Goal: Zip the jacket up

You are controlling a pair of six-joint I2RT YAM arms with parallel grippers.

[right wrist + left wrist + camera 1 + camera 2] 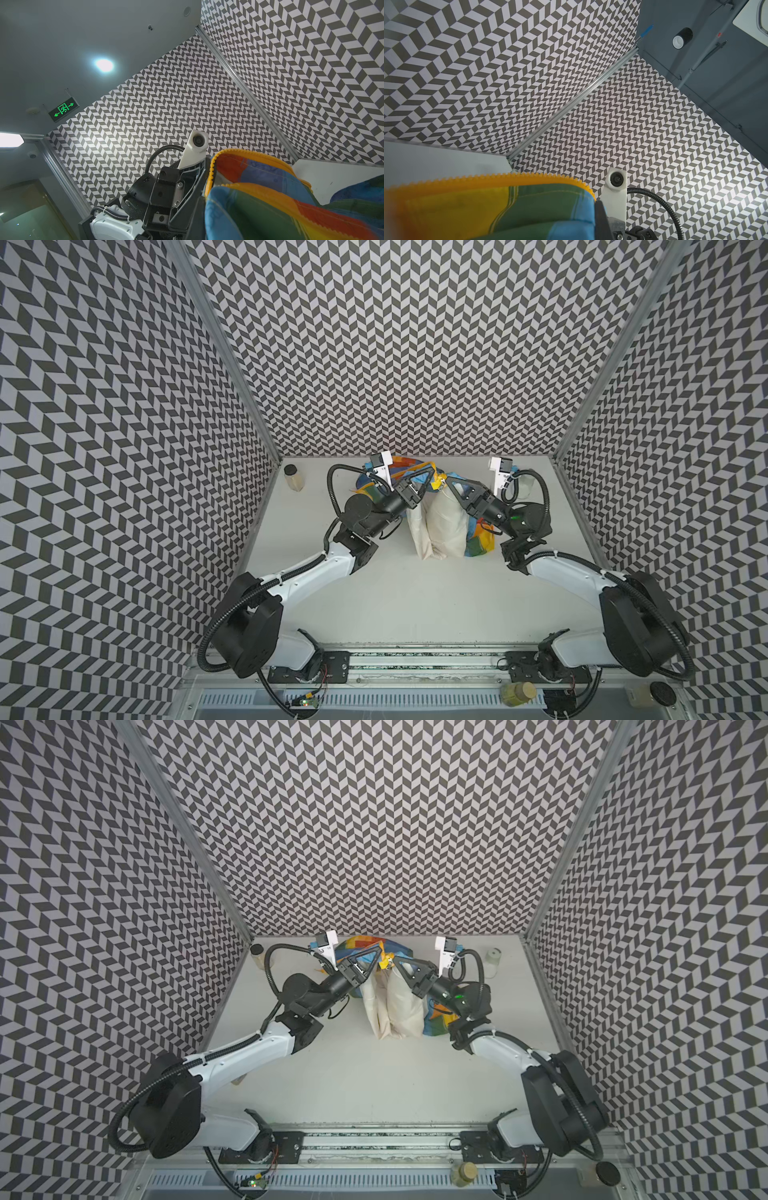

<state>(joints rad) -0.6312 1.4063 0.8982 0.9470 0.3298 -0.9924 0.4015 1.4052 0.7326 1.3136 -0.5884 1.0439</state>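
Note:
The jacket hangs bunched at the back middle of the table in both top views, its cream lining facing forward and rainbow stripes at its right. My left gripper and right gripper are raised and meet tip to tip at its top, each shut on the jacket's upper edge by the yellow zipper strip. The left wrist view shows green and blue fabric under the toothed zipper strip. In the right wrist view the striped fabric fills the corner beside the other arm's gripper body.
A dark-lidded jar stands at the back left of the table, a pale container at the back right. Another jar and a black lid lie on the front rail. Patterned walls enclose three sides.

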